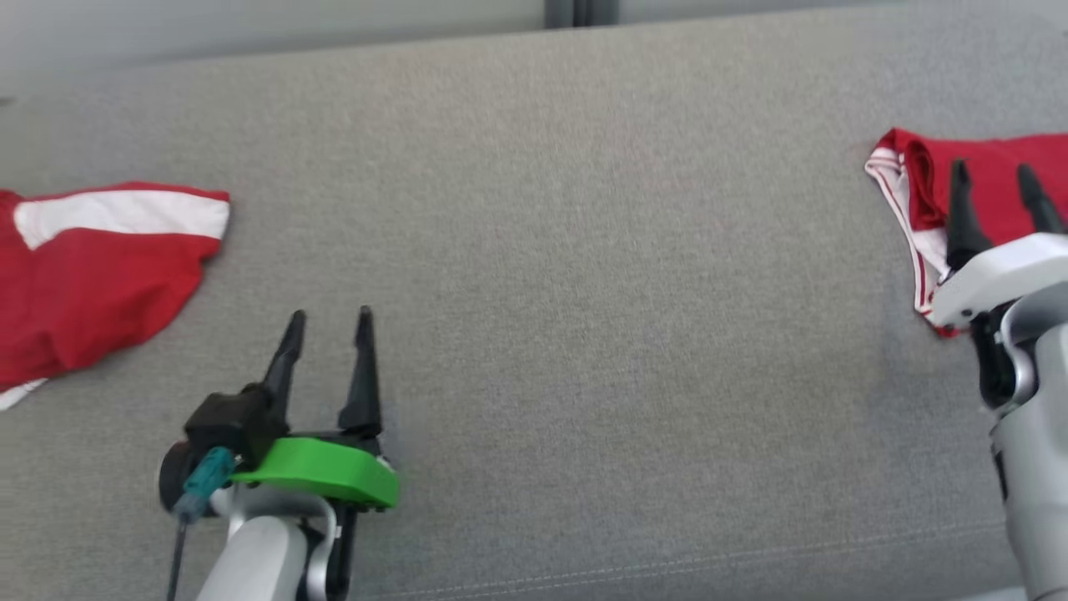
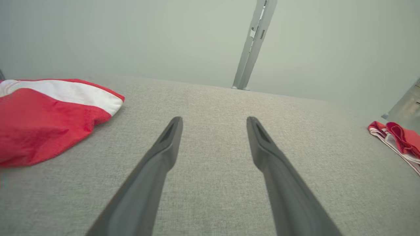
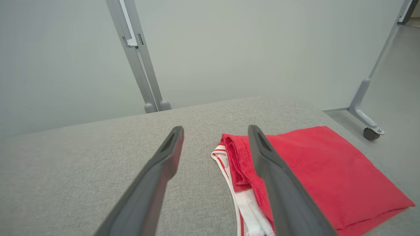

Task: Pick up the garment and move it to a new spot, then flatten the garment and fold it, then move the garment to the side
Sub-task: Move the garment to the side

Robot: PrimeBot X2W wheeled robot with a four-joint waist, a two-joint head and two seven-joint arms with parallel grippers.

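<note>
Far left first: a red garment with a white band lies rumpled on the grey cloth surface, running off the edge of my head view. Just right of it and clear of the fabric is my left gripper, fingers spread wide and holding nothing, pointing out over the grey cloth. Across the long middle stretch, and over to the far right, there's the folded garment. It is red with white striped trim, lying flat near the right end of the surface, its trimmed edge turned toward the middle. My right gripper is over it, fingers wide apart and gripping nothing. In my right wrist view one finger crosses the folded edge and the other sits over the grey beside it. The tips are well above the cloth, not touching it. Behind it all are a pale wall and a grey upright post.
</note>
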